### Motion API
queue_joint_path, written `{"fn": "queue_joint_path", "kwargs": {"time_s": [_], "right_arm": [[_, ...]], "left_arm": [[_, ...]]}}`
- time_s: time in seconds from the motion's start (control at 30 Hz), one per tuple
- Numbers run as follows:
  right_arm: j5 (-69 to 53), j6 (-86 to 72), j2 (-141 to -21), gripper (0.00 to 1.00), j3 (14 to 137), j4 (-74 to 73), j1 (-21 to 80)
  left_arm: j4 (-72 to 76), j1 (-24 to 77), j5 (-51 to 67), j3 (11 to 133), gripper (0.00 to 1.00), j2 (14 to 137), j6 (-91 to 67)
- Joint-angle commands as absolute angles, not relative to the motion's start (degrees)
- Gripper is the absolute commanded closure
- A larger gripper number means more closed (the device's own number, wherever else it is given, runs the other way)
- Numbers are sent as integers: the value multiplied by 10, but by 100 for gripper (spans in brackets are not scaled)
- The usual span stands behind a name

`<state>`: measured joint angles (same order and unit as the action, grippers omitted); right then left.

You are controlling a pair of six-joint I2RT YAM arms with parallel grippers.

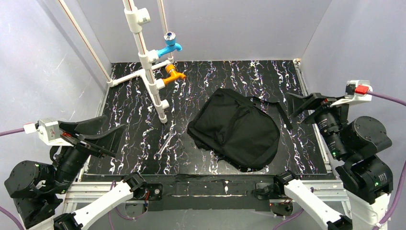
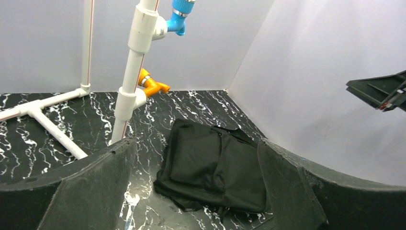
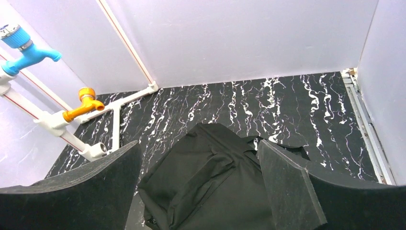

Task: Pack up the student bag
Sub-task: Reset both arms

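Observation:
The student bag (image 1: 234, 128) is a large black fabric backpack lying flat and closed on the marbled black table, right of centre, with a strap trailing off its far right corner. It also shows in the left wrist view (image 2: 213, 165) and in the right wrist view (image 3: 220, 187). My left gripper (image 1: 107, 132) is open and empty, held above the table's left edge. My right gripper (image 1: 306, 103) is open and empty, held above the right edge next to the bag's far corner. Neither touches the bag.
A silver wrench (image 1: 165, 143) lies on the table left of the bag; it also shows in the left wrist view (image 2: 130, 203). A white pipe stand (image 1: 148, 72) with a blue tap (image 1: 169, 44) and an orange tap (image 1: 173, 74) rises at the back left. Grey walls enclose three sides.

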<state>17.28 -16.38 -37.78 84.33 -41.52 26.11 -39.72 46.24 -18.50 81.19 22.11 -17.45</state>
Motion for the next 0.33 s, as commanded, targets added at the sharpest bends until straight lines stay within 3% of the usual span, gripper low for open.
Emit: {"fn": "queue_joint_path", "kwargs": {"time_s": [0.0,0.3], "right_arm": [[203,-165,-366,2,852,-417,260],[227,-180,-363,2,848,-433,260]], "left_arm": [[-410,461,-204,828,2,232,-135],[-409,461,-216,829,2,248,-132]]}}
